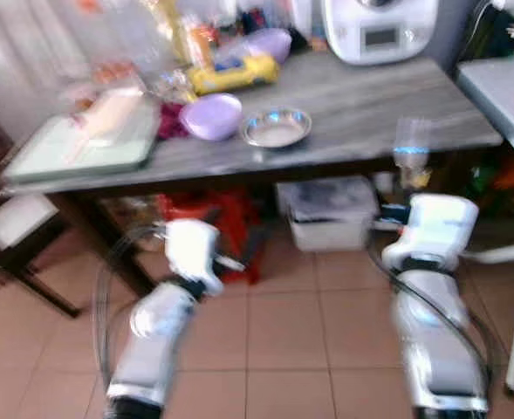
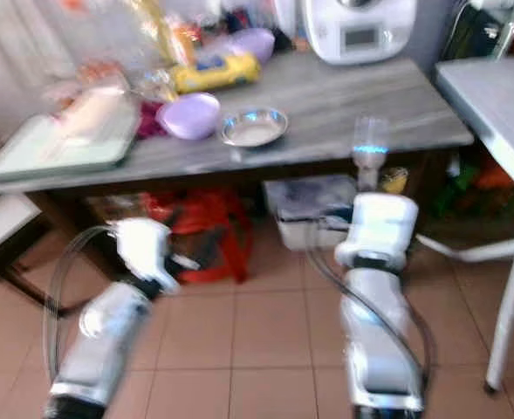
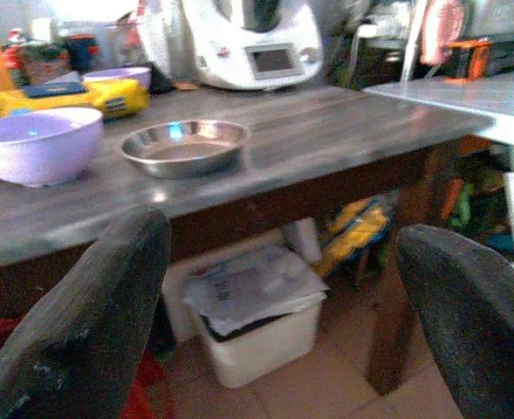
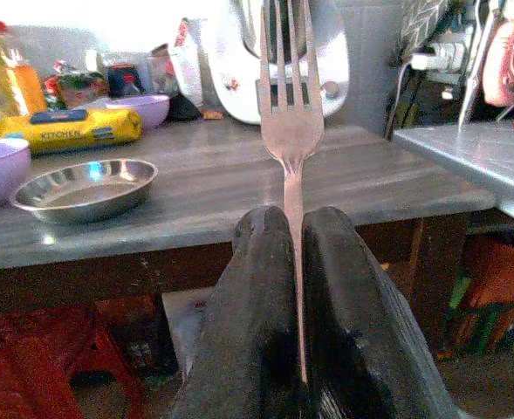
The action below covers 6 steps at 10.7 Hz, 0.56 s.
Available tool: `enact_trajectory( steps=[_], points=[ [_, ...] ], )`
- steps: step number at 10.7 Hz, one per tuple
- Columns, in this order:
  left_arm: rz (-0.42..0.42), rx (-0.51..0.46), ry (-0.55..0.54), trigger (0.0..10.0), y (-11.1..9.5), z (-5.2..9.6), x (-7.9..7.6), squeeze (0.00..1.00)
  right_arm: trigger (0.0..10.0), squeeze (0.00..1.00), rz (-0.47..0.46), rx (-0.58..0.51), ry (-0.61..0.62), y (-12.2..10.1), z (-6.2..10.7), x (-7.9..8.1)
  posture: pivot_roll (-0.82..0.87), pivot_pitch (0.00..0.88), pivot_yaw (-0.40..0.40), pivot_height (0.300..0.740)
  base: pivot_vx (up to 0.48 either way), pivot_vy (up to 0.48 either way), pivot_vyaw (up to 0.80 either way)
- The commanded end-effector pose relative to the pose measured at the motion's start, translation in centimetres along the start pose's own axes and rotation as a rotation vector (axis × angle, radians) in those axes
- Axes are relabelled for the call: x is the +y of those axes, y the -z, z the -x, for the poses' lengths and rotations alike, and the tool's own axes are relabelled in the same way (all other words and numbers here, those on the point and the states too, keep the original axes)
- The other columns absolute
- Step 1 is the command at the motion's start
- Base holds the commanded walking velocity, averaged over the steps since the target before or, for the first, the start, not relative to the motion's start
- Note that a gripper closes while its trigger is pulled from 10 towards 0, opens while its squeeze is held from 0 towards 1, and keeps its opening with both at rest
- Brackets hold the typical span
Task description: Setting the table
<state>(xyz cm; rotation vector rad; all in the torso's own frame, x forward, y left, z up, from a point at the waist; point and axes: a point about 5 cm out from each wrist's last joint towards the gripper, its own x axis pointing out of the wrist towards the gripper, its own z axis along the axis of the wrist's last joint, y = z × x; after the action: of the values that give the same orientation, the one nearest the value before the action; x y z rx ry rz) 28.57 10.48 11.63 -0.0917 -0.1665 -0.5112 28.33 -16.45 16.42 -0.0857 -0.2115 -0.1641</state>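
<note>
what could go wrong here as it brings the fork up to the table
1. The right gripper pinches the fork only by its thin handle, tines upright; a bump could make it twist or slip out.
2. The gripper sits above the level of the table edge, so lowering too early might knock the fork against it.
3. The metal dish and purple bowl stand close together, so a careless placement may nudge them.

- Home kitchen
- Grey bench (image 1: 370, 96) crowded with lilac bowl (image 1: 211, 116), steel dish (image 1: 277, 127), food packets
- White cooking appliance (image 1: 380, 26) at back
- Tiled floor (image 1: 283, 332)
</note>
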Motion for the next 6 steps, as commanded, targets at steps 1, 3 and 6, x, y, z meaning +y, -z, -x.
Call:
enact_trajectory(
  steps=[1, 3, 6],
  points=[
    [0.001, -0.002, 0.016, 10.0, -0.11, -0.22, -0.36, 0.00, 10.0, 0.00, 0.003, -0.016, 0.015, -0.31, -0.11, -0.42, -0.10, 0.088, 0.150, 0.740, 0.379, 0.000, 0.00],
    [0.001, -0.002, 0.018, 10.0, -0.12, -0.24, -0.39, 0.00, 10.0, 0.00, 0.000, -0.014, 0.014, -0.26, -0.07, -0.35, -0.10, 0.090, 0.152, 0.740, 0.381, 0.000, 0.00],
    [-0.001, 0.003, 0.017, 10.0, -0.08, -0.23, -0.30, 0.00, 10.0, 0.00, 0.000, -0.009, 0.014, -0.14, -0.03, -0.37, -0.10, 0.088, 0.151, 0.740, 0.365, 0.000, 0.00]
  ],
)
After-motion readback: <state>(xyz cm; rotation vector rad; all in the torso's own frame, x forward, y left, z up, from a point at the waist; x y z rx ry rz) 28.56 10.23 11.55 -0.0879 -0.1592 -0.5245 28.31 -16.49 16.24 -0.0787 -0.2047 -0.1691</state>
